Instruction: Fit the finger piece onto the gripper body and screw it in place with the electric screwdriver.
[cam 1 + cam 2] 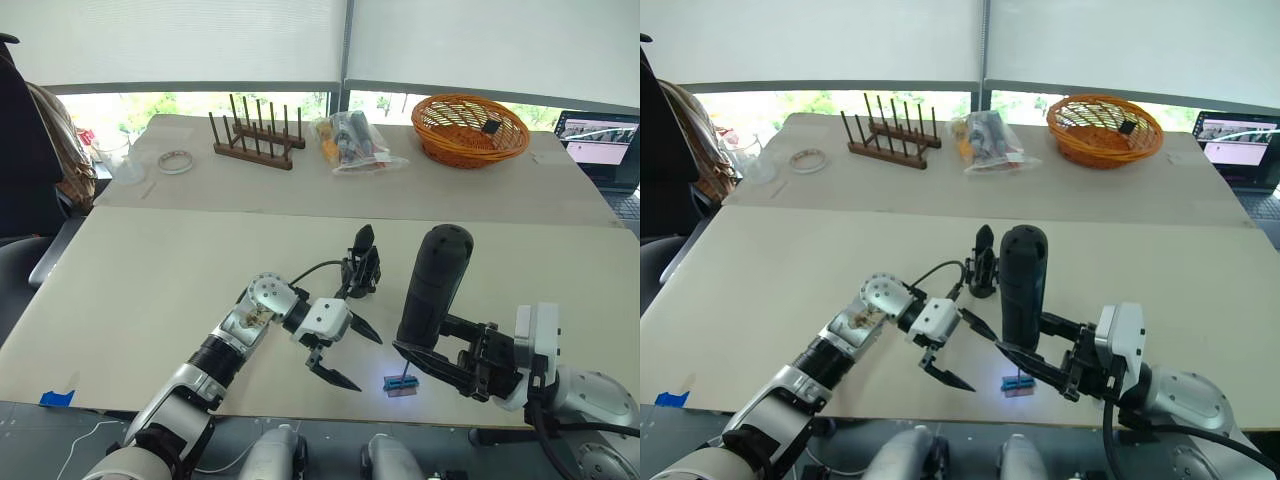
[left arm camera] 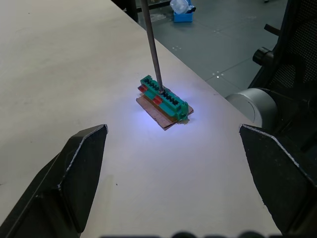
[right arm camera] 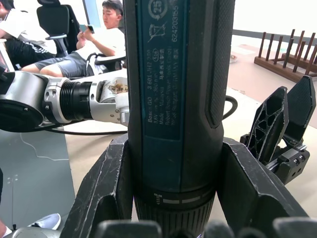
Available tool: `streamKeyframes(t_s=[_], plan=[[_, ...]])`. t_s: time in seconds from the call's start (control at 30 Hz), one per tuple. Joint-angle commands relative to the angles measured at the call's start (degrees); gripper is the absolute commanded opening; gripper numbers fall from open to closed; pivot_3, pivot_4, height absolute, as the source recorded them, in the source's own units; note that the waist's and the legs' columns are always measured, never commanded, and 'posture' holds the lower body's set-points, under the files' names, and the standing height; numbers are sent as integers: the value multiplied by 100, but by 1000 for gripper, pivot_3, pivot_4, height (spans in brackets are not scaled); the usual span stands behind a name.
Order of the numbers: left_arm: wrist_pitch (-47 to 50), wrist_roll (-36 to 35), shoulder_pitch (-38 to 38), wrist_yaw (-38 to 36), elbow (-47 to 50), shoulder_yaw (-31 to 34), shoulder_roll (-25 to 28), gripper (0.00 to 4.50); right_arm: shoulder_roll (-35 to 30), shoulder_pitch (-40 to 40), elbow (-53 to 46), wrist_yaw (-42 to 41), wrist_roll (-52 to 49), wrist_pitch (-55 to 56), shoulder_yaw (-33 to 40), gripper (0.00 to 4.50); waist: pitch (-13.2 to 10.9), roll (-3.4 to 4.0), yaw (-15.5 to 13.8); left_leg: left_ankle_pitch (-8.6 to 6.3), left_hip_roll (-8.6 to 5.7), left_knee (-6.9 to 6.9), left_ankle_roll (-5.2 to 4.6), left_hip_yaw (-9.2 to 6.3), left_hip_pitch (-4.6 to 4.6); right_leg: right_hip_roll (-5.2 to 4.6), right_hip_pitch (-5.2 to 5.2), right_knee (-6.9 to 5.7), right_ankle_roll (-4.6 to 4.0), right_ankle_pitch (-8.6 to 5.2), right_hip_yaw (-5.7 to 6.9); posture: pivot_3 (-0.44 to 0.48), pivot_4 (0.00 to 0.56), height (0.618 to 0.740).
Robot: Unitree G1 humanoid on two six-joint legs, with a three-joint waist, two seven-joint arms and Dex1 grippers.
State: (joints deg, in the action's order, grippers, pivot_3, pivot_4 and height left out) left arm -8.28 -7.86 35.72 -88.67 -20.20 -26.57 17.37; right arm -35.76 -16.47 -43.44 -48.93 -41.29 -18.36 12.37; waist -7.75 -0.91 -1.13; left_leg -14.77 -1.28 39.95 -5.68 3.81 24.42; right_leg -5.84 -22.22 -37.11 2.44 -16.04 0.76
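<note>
The electric screwdriver [image 1: 435, 285] stands nearly upright near the table's front edge, with my right gripper [image 1: 428, 357] shut on its lower part. Its thin bit [image 2: 152, 49] rests on a small green-and-black block [image 2: 164, 100], lit by a bluish glow. My left gripper [image 1: 350, 355] is open just left of that block, and nothing lies between its fingers [image 2: 77, 173]. The gripper body [image 1: 362, 264] sits on the table just behind the left gripper. Two pointed black fingers rise from the gripper body [image 3: 282, 134]; I cannot tell which is the finger piece.
At the back stand an orange basket [image 1: 470, 130], a wooden peg rack [image 1: 255, 140], a plastic bag of parts [image 1: 355, 142] and a tape roll [image 1: 175, 160]. A laptop [image 1: 600, 140] is at the far right. Seated people [image 3: 94, 44] show beyond the table.
</note>
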Motion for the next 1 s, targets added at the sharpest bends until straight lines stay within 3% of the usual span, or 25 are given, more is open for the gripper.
streamKeyframes(t_s=[0.03, 0.47, 0.7, 1.0], plan=[[37, -41, 26, 20, 128, -8, -36, 4500, -31, 40, -308, 19, -75, 169, 93, 1925, 0, 0, 0, 0, 0, 0, 0, 0, 0, 0, 0, 0, 0, 0, 0, 0, 150, 740], [444, -294, -136, 103, 479, 224, 161, 4500, -420, 496, -579, 499, -981, -267, 462, 1925, 0, 0, 20, 0, -2, -3, 0, 0, 0, -24, -1, 1, 0, 0, 1, 0, 150, 740], [804, -465, -243, 315, 735, 417, 246, 4500, -772, 1335, -342, 1032, -1795, -788, 530, 1925, -1, -1, 29, 1, -1, -5, 1, -5, -2, -40, 2, 3, 0, 0, -3, 0, 150, 740], [1489, -492, -545, 1308, 800, 1076, 472, 4500, -694, 2616, 366, 949, -1537, -968, -29, 1925, -1, -1, 45, 2, -4, -12, 3, -4, -2, -36, -1, 4, 0, 0, 1, 0, 150, 740]])
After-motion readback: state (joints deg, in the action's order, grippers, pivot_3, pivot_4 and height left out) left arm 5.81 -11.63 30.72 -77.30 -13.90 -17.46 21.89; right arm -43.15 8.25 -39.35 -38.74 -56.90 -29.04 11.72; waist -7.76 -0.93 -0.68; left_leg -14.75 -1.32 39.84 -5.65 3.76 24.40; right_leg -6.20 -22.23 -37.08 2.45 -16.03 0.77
